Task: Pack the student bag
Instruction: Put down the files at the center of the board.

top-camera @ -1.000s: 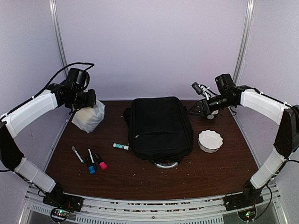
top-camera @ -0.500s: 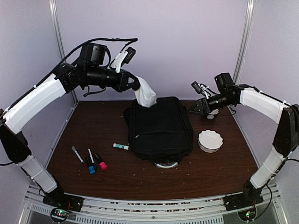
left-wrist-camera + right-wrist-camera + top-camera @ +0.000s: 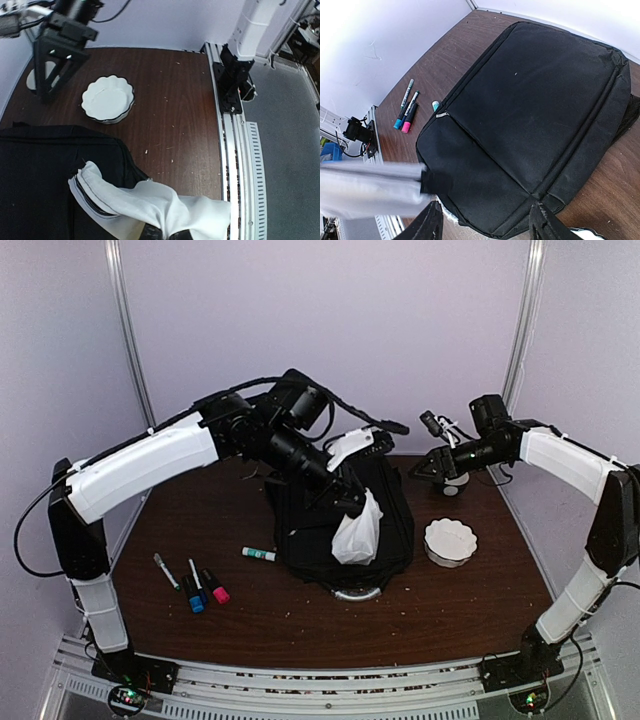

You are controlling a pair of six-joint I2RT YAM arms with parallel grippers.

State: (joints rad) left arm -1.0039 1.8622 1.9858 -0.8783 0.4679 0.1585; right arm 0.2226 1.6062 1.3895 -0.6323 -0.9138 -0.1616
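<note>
The left claw (image 3: 356, 506) pinched a small white zippered pouch over the large black fabric backpack (image 3: 300, 545), which lay flat and seemingly closed on the dark wooden table (image 3: 250, 625) — the right claw (image 3: 485, 221) was spread and empty, and the thin coloured markers (image 3: 195, 585) were not yet packed.

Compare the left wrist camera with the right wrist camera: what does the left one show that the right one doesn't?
Only the left wrist camera shows the white pouch, pinched in the left gripper and trailing onto the backpack, and the white bowl in full. Only the right wrist camera shows the markers lying beside the bag, and nearly the whole top of the bag. Both show the black backpack and the brown table.
</note>
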